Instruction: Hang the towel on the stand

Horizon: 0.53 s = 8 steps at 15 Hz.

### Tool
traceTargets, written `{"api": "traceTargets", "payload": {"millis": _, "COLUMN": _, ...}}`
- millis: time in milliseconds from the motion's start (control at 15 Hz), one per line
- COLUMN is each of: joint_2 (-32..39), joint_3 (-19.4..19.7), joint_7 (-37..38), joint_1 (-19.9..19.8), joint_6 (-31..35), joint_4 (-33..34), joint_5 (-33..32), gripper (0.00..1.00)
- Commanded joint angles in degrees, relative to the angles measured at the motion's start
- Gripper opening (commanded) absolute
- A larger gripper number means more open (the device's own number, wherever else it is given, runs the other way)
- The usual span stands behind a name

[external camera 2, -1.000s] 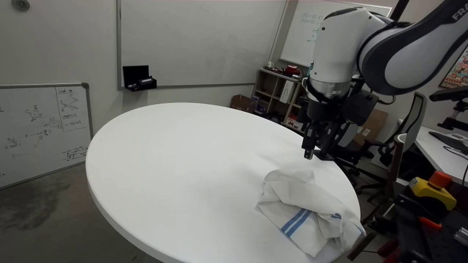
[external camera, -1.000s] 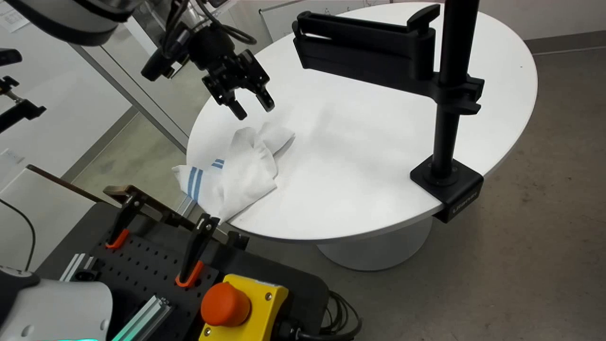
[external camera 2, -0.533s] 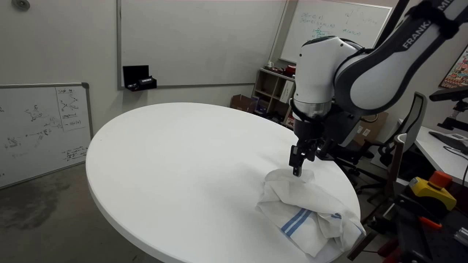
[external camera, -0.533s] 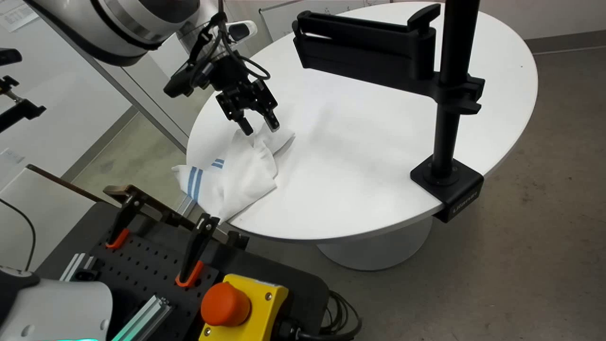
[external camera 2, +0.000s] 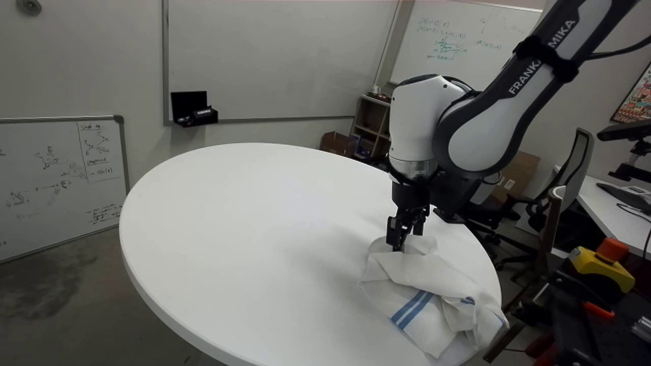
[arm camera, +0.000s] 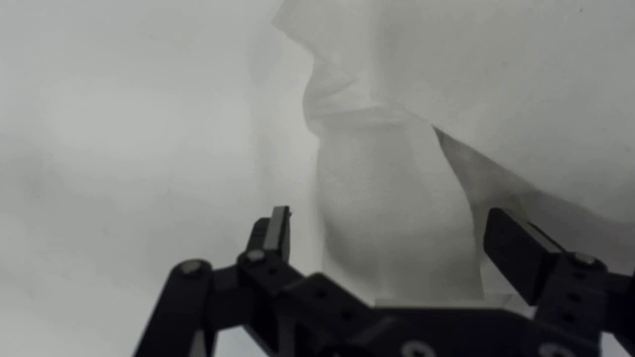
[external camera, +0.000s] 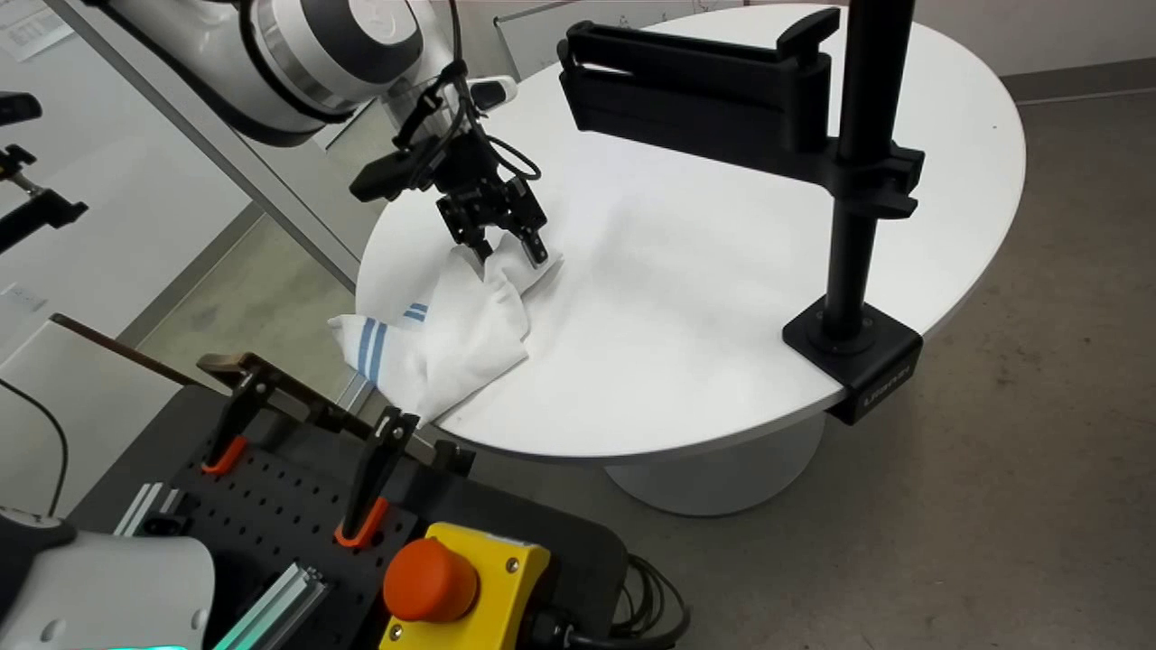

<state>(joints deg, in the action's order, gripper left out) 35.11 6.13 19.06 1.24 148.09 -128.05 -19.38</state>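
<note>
A white dish towel (external camera: 465, 338) lies crumpled on the round white table (external camera: 686, 307), its long axis slanting, in an exterior view, from a loose lobe on the tabletop down to a striped end that pokes out past the table's edge. It is matte and heaped in soft, rounded folds — 2 parallel blue stripes cross that outer end near its tip, and a shorter blue pair shows a little further in. At the inner end is the Robotiq gripper (arm camera: 391, 228), pointing down, its jaws standing wide with a raised fold of the towel between them; whether they touch it, I cannot tell. The black clamp-on stand (external camera: 853, 181) rises upright from the table's edge, well apart from the towel.
</note>
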Motion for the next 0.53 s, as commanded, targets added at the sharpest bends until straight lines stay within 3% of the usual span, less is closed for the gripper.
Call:
{"api": "traceTargets", "payload": {"millis": 0, "joint_2": 1.99, "joint_3": 1.09, "joint_7": -2.45, "joint_1": 1.82, "joint_6": -0.65, "joint_4": 2.08, "joint_5": 2.44, "gripper": 0.68}}
{"api": "traceTargets", "payload": {"millis": 467, "joint_2": 1.85, "joint_3": 1.7, "joint_7": -2.32, "joint_1": 2.75, "joint_6": -1.36, "joint_4": 2.4, "joint_5": 2.47, "gripper": 0.13}}
